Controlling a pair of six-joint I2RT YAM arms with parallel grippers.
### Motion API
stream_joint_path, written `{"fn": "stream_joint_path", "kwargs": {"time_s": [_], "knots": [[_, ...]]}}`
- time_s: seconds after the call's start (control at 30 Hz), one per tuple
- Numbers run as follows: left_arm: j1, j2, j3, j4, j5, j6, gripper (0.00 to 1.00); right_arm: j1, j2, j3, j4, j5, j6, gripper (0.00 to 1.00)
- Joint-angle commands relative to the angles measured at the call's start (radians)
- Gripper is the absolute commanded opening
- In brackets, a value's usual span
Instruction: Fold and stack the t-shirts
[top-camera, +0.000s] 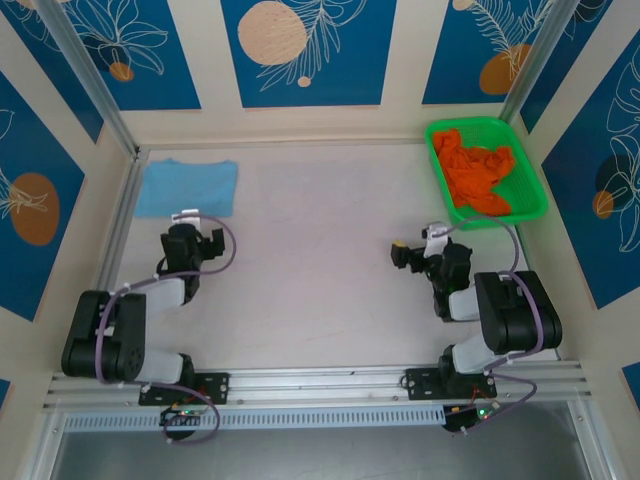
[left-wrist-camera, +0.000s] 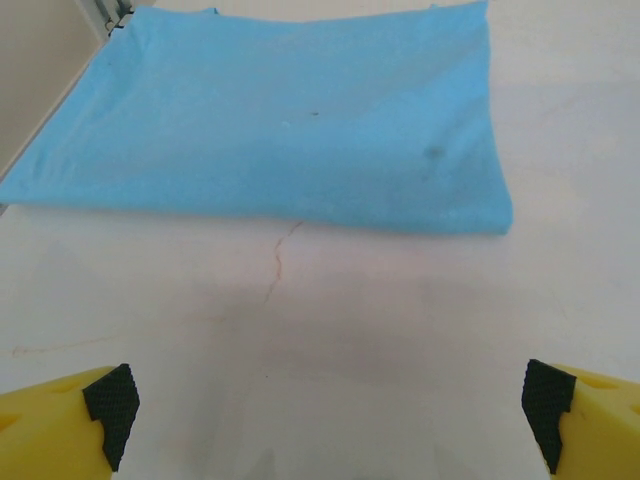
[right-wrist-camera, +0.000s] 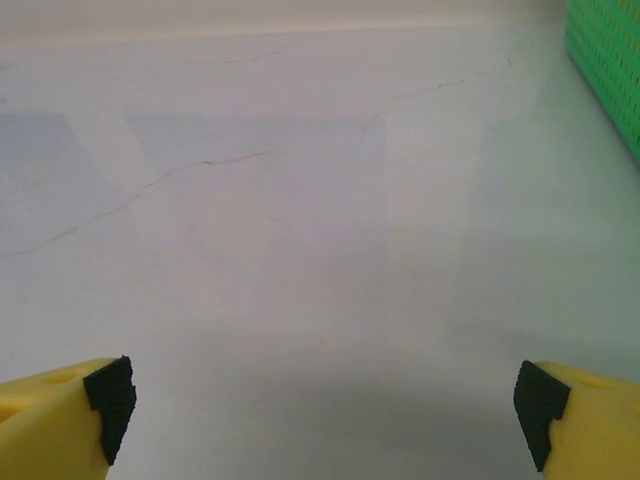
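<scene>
Blue t-shirt (top-camera: 187, 188) far left, orange t-shirt (top-camera: 480, 172) far right.
Blue lies flat on the counter (top-camera: 320, 220), orange crumpled in the green basket (top-camera: 465, 122); left fingers (left-wrist-camera: 110, 400) and right fingers (right-wrist-camera: 108, 400) stand wide, empty.

Blue t-shirt (top-camera: 186, 188), orange t-shirt (top-camera: 480, 172), green basket (top-camera: 531, 178)

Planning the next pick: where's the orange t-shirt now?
Top external view: the orange t-shirt lies crumpled inside the green basket at the far right corner of the table.
</scene>
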Motion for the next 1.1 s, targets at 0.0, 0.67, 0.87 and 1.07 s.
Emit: {"fn": "stream_joint_path", "kwargs": {"time_s": [0.0, 0.67, 0.87, 1.07], "knots": [[-0.019, -0.064, -0.056, 0.108, -0.011, 0.006, 1.00, 0.014, 0.007, -0.013, 0.204, -0.018, -0.044, 0.99], [0.005, 0.167, -0.026, 0.309, 0.099, 0.080, 1.00, -0.096, -0.010, 0.136, -0.082, -0.156, 0.048, 0.99], [0.007, 0.171, -0.023, 0.306, 0.124, 0.087, 1.00, -0.093, -0.008, 0.147, -0.102, -0.083, 0.072, 0.99], [0.011, 0.173, -0.012, 0.287, 0.129, 0.085, 1.00, -0.013, 0.006, 0.234, -0.250, 0.165, 0.067, 0.99]]}}
